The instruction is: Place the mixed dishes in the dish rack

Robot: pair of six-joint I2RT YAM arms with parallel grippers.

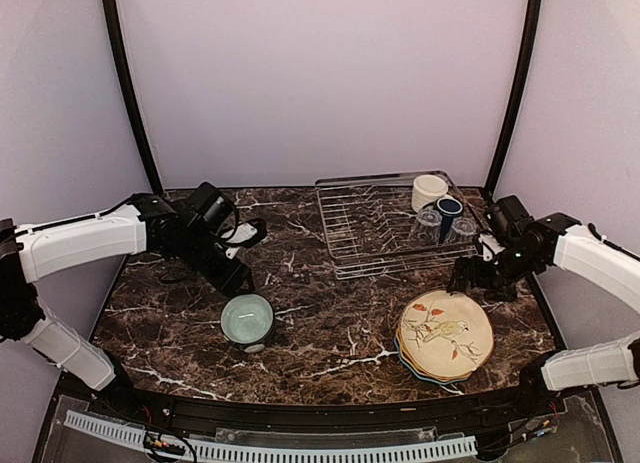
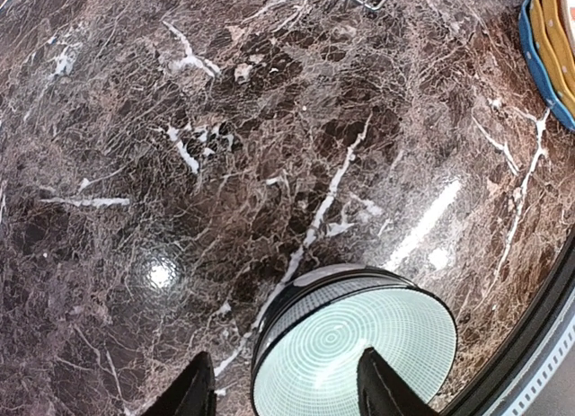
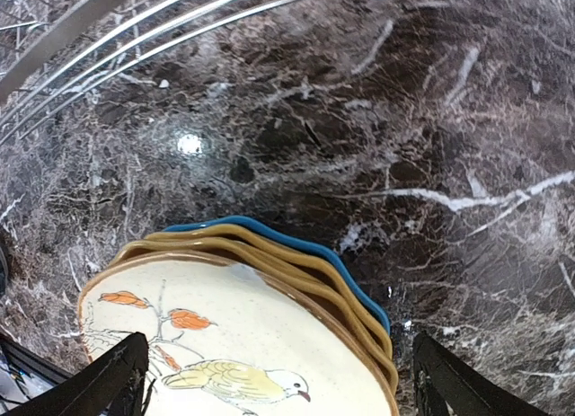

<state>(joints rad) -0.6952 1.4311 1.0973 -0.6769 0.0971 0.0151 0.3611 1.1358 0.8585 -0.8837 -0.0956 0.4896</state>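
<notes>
The mint-green bowl (image 1: 247, 320) stands on the marble, front left. My left gripper (image 1: 238, 279) hovers just behind it, open and empty. In the left wrist view the bowl (image 2: 355, 353) sits low, with its near rim between the fingers of the left gripper (image 2: 286, 393). A stack of scalloped plates (image 1: 445, 335), cream with bird on top, lies front right. My right gripper (image 1: 464, 277) is open above the stack's far edge. In the right wrist view the right gripper (image 3: 283, 389) straddles the bird plate (image 3: 225, 344), above the yellow plates (image 3: 296, 270) and the blue plate (image 3: 316, 248). The dish rack (image 1: 370, 228) holds a cream mug (image 1: 429, 191), a navy mug (image 1: 449, 211) and a clear glass tumbler (image 1: 428, 221).
The rack stands at the back centre-right, its wires showing at the top left of the right wrist view (image 3: 90, 39). A second clear glass (image 1: 464, 228) sits at the rack's right end. The table's front rail (image 1: 300, 445) runs along the near edge.
</notes>
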